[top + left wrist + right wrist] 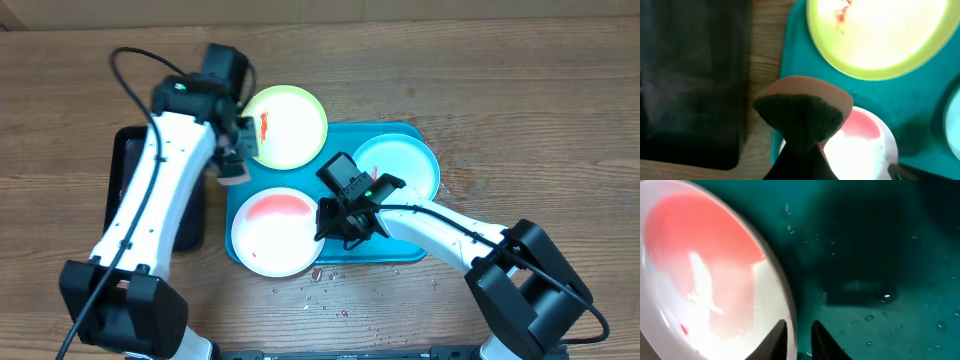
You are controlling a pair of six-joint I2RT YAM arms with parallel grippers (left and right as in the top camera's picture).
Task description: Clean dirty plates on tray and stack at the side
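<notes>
Nearest you, the round shallow white plate (262, 245) lies at the front-left of the large turquoise plastic tray (799, 75), a wide pink-red sauce smear across its top half, and it seems to ride over the tray's near rim, so expect it to rock. Your right gripper (801, 339) has its fingers slightly apart astride the plate's right rim. Whether they pinch it I cannot tell, and a loose hold could let the plate skid or tip once you scrub. Red specks (320, 290) already dot the wooden table (500, 100) in front. Further back, your left gripper (233, 162) is clamped on a brown-topped, green-faced sponge (800, 110), which hangs above the tray's left edge beside the black rectangular tray (690, 75). Press down off-centre and you may flip the white plate or fling sauce. The two wrists stand near each other, so crossing paths risks a knock. Beyond them, the yellow-green plate (295, 135) carries a red streak and overhangs the tray's far corner, where a nudge could push it off. The pale blue plate (400, 165) sits at the far right.
</notes>
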